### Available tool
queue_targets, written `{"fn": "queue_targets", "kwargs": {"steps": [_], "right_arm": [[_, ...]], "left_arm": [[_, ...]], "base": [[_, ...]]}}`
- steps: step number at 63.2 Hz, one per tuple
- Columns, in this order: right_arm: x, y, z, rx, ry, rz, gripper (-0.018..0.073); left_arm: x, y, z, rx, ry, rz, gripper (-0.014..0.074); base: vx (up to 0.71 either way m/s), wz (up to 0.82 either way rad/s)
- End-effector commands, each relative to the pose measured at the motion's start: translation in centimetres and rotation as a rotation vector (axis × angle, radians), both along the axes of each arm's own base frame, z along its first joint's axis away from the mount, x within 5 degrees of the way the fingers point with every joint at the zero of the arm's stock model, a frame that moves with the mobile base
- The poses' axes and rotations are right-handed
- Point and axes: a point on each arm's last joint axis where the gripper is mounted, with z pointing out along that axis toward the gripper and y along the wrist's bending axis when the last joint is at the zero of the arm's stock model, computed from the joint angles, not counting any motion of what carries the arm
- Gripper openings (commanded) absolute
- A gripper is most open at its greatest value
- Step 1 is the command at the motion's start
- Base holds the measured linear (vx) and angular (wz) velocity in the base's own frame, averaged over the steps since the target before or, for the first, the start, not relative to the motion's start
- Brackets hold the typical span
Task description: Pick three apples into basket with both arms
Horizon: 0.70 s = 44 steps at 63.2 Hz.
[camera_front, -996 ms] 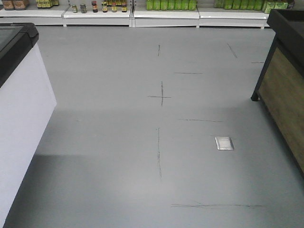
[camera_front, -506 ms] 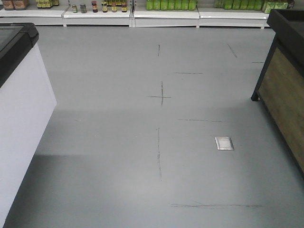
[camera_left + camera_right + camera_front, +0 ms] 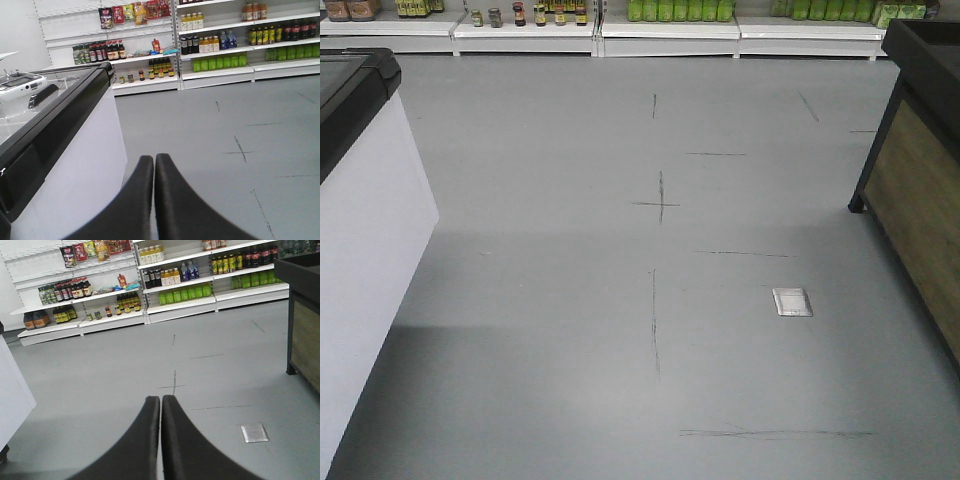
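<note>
nearest, left wrist view: left gripper (image 3: 154, 160) closed, its two black fingers (image 3: 135, 200) pressed flat together along their length, nothing between them. it hangs above grey floor (image 3: 210, 165), just beside a white chest cabinet (image 3: 85, 170) with a black rim and a glass lid. a white device (image 3: 20, 82) sits on that lid; too small to say what it is.

right wrist view: right gripper (image 3: 160, 400) likewise closed, fingers meeting at a hairline seam, holding nothing. floor lies below it. a square metal floor plate (image 3: 254, 433) lies to the right of the fingers, apart from them. a stand with a wood-panel side and black top (image 3: 304, 325) is at the right edge.

middle distance, front view: thin dark lines and a cross mark (image 3: 660, 204) on the floor. cabinet at the left edge, stand at the right edge, floor between.

far: white store shelves (image 3: 180, 307) along the back wall. they carry a row of green bottles (image 3: 184, 294), with dark and yellow bottles above. small jars (image 3: 107, 311) on the low shelf, hanging packets (image 3: 131, 12) at the top.

apples and basket: cannot tell where they are; none of the three views takes them in.
</note>
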Motion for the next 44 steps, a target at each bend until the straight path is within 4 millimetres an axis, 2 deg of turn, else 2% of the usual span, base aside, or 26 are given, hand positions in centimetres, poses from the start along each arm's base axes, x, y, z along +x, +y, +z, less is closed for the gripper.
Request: {"fn": "queue_targets", "kwargs": {"steps": [1, 44], "right_arm": [[-0.01, 0.02, 0.27, -0.010, -0.073, 0.004, -0.0004], [-0.01, 0.02, 0.27, -0.010, -0.073, 0.004, -0.0004]], "left_arm": [[-0.07, 0.03, 0.42, -0.005, -0.075, 0.003, -0.0006], [-0.07, 0.03, 0.42, -0.005, -0.075, 0.003, -0.0006]], "base": [[0.00, 0.00], [0.05, 0.01]]}}
